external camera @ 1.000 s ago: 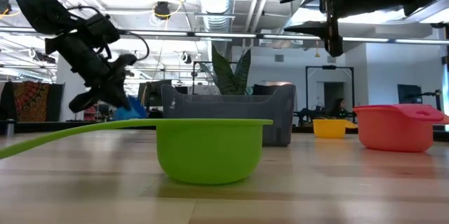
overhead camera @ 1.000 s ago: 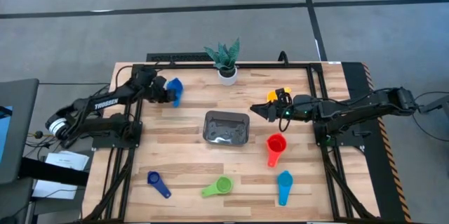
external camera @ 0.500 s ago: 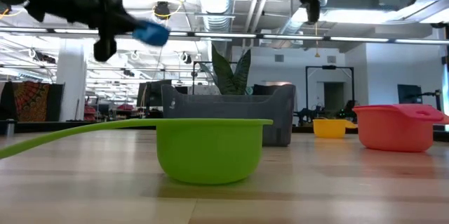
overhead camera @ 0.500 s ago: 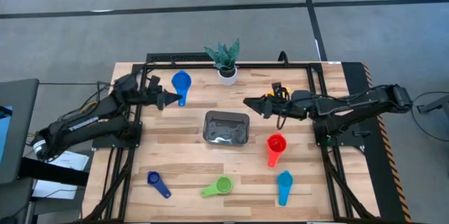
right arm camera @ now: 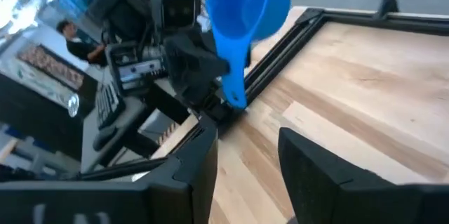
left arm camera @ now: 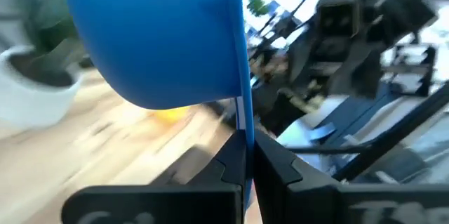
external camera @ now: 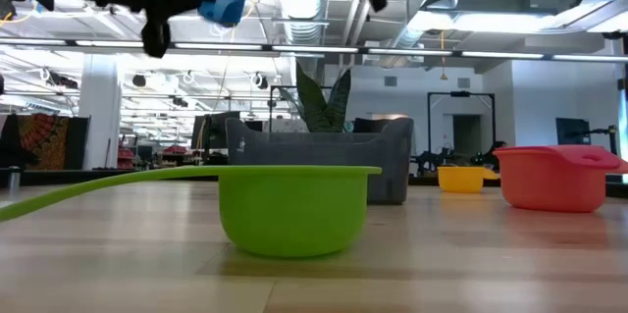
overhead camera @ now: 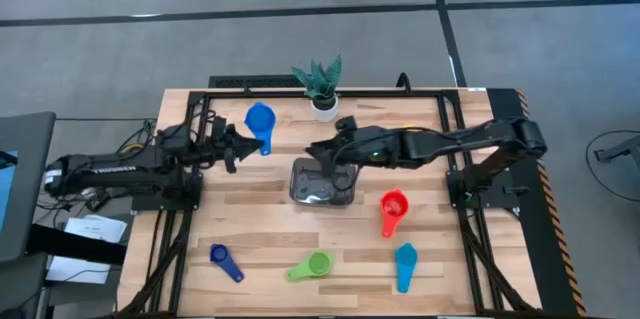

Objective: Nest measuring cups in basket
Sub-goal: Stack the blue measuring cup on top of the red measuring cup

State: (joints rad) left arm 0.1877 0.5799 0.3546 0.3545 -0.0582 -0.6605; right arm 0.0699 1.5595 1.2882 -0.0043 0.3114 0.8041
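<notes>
My left gripper (overhead camera: 238, 142) is shut on a blue measuring cup (overhead camera: 259, 118) and holds it high over the table's far left part. The cup also shows in the low view (external camera: 221, 4) and the right wrist view (right arm camera: 249, 3). My right gripper (overhead camera: 313, 151) hangs open above the far rim of the dark mesh basket (overhead camera: 322, 184), with nothing between its fingers (right arm camera: 200, 164). A red cup (overhead camera: 393, 205), a green cup (overhead camera: 312, 265), a dark blue cup (overhead camera: 224, 261) and another blue cup (overhead camera: 405, 264) rest on the wood. A yellow cup (external camera: 461, 178) shows in the low view. My left gripper pinches the blue cup's flat handle (left arm camera: 243, 126) between its two fingers. The fingers reach about level from the table's left side. The cup is lifted clear of the table, and its bowl (left arm camera: 158, 34) stands out beyond the fingertips.
A plant in a white pot (overhead camera: 321, 87) stands at the far edge, behind the basket. Black frame rails (overhead camera: 190, 209) run along the table's left, right and far sides. Bare wood lies between the basket and the near cups.
My left gripper has raised the blue cup from just above the table to high above it and has levelled out, its arm swinging toward the near side. My right gripper has risen and moved toward the table's left, from above the yellow cup to above the basket.
</notes>
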